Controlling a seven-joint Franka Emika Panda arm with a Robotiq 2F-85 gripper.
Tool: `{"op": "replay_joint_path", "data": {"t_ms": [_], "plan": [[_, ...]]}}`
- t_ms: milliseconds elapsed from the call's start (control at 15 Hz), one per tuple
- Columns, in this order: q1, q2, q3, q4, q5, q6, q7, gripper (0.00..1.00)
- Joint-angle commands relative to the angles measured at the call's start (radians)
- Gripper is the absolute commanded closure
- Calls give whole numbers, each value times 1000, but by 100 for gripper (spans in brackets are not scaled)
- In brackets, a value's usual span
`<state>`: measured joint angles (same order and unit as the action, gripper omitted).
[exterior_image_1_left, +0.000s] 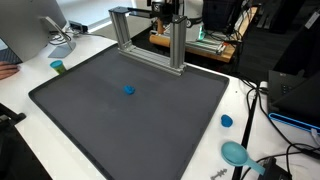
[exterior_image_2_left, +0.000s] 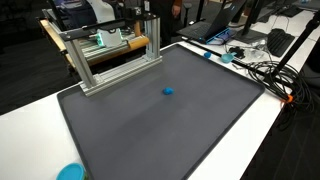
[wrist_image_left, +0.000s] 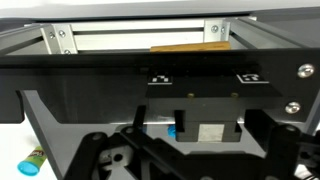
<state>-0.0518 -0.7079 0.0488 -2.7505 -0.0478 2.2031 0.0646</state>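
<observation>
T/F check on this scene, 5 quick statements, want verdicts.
1. A small blue object lies on the dark mat. True.
2. The aluminium frame stands in the middle of the mat. False: it stands along one edge of it.
3. The small blue object sits inside the frame. False: it lies apart from the frame, on open mat.
4. A blue cap lies off the mat, on the white table. True.
5. No cables are on the table. False: cables lie beside the mat.
</observation>
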Motion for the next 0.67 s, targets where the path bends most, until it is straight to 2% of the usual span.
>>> {"op": "replay_joint_path", "data": {"t_ms": [0,333,400,600], "plan": [[6,-4,14,2,-23,-3,16,0],[10,-13,53,2,-36,-24,34,0],[7,-16,59,2,-40,-28,42,3],[6,-7,60,2,-38,-41,60,27]]}}
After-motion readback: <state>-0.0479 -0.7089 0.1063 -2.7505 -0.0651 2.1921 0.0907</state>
